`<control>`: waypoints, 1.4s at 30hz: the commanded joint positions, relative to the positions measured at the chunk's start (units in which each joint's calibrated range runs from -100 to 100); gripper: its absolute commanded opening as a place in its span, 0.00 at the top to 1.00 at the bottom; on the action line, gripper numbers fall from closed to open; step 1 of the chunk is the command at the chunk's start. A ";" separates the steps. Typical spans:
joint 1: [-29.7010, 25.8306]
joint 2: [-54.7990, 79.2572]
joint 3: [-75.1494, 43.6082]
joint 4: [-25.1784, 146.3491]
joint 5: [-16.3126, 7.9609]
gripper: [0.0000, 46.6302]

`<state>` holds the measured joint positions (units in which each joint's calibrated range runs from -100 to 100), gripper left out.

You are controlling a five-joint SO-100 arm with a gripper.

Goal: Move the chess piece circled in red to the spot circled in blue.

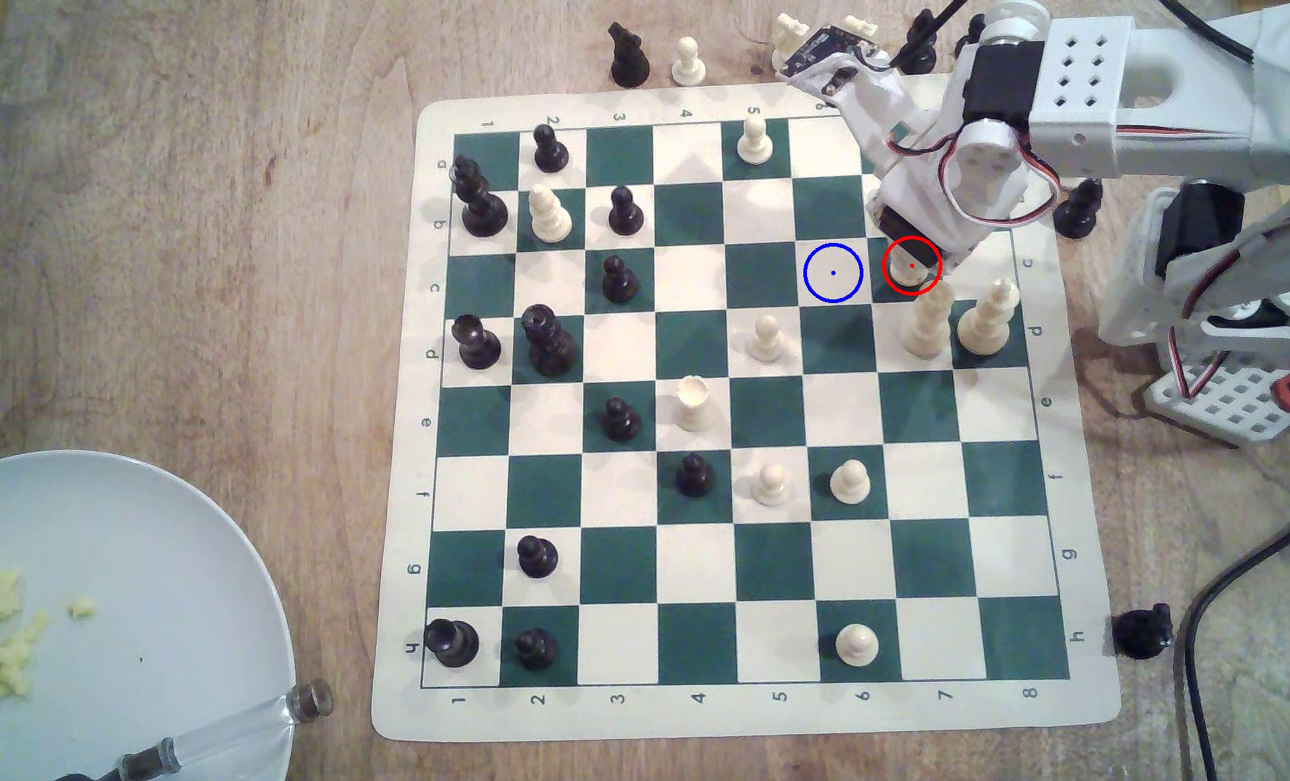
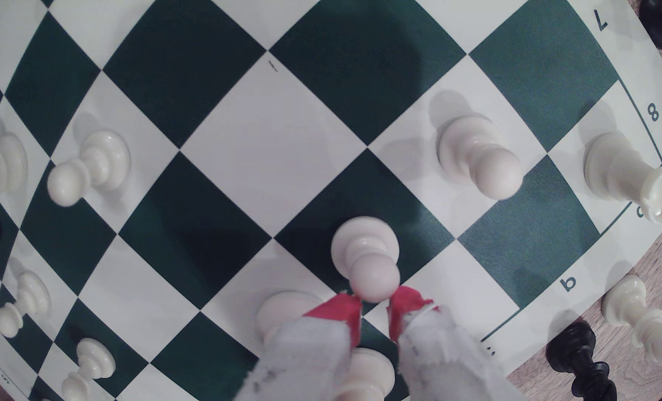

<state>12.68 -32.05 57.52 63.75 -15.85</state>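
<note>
The gripper (image 2: 375, 304) has its red-tipped fingers (image 2: 345, 314) narrowly spread beside the ball head of the small cream-white plastic pawn (image 2: 366, 254), grip unclear. The pawn stands on a dark green square of the green-and-cream vinyl chessboard (image 1: 777, 713), in row "c", file "7". The blue-ringed cream square (image 1: 833, 272) adjoins it.

Aboard: twelve cream pieces (image 1: 755, 139), eleven black (image 1: 625, 210)

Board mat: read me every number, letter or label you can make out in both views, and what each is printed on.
"1 2 3 4 5 6 7 8": mat near border, exterior view.
"1 2 3 4 5": far border, upside down.
"a" to "h": left border, rotated.
"c d e f g h": right border.
"7", "8", "b": mat border, wrist view.
Arm and pieces: no legible text.
</note>
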 commanded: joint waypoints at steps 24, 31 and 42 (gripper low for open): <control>0.50 -2.50 0.77 -2.48 0.29 0.71; 0.50 -3.01 0.77 -3.30 0.34 0.72; 0.73 -4.03 1.59 -4.45 1.07 0.75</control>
<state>12.68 -32.64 59.87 59.76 -14.97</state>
